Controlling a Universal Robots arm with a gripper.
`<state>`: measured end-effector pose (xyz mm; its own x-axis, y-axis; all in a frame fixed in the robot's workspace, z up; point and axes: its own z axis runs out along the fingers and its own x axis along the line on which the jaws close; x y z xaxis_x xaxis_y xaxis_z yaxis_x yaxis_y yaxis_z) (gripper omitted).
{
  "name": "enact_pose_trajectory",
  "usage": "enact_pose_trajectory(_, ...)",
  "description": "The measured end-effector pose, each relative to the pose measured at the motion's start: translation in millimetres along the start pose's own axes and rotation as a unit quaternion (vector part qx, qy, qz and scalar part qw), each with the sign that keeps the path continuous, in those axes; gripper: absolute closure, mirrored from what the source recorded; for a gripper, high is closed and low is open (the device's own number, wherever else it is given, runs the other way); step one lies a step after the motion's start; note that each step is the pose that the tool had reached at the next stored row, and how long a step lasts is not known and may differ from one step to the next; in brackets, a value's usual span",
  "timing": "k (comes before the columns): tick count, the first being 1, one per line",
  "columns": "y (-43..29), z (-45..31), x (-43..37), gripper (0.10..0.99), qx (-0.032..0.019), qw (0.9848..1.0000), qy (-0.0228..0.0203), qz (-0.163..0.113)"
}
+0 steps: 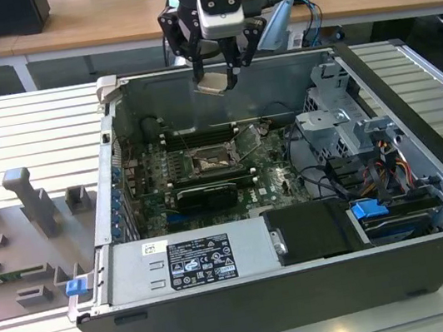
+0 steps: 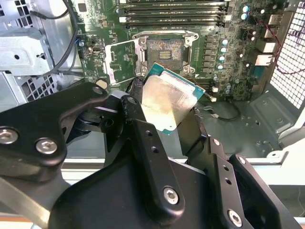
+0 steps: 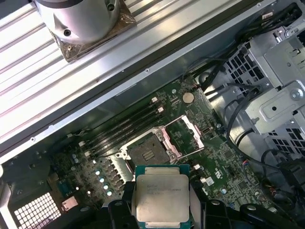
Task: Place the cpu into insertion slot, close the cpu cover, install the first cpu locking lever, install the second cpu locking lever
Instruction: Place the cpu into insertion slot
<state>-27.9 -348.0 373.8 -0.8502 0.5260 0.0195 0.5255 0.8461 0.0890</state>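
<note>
In the exterior view the hand (image 1: 217,76) clamps the cpu (image 1: 210,84) by its edges, well above the bare insertion slot (image 1: 208,161). The cpu cover (image 1: 248,140) stands raised. In the second wrist view the chip sits skewed to the slot, so lowering it like this could bend pins. In the first wrist view its lid bears print too small to make out.

Layout over the open case (image 1: 312,312)
I see the cpu (image 3: 162,198) between the fingers of the gripper (image 1: 215,74), above the board. In the exterior view the socket (image 1: 207,162) lies mid-board, with the cpu cover (image 1: 248,140) raised at its right. The memory slots (image 1: 199,133) lie behind it, and the drive cage (image 1: 342,126) is against the case's right wall.
</note>
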Motion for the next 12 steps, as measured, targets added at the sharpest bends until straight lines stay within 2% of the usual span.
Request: enact_pose_trajectory(12,0.0,0.2,0.0,0.549,-0.0005,0.9996,-0.0024,0.027)
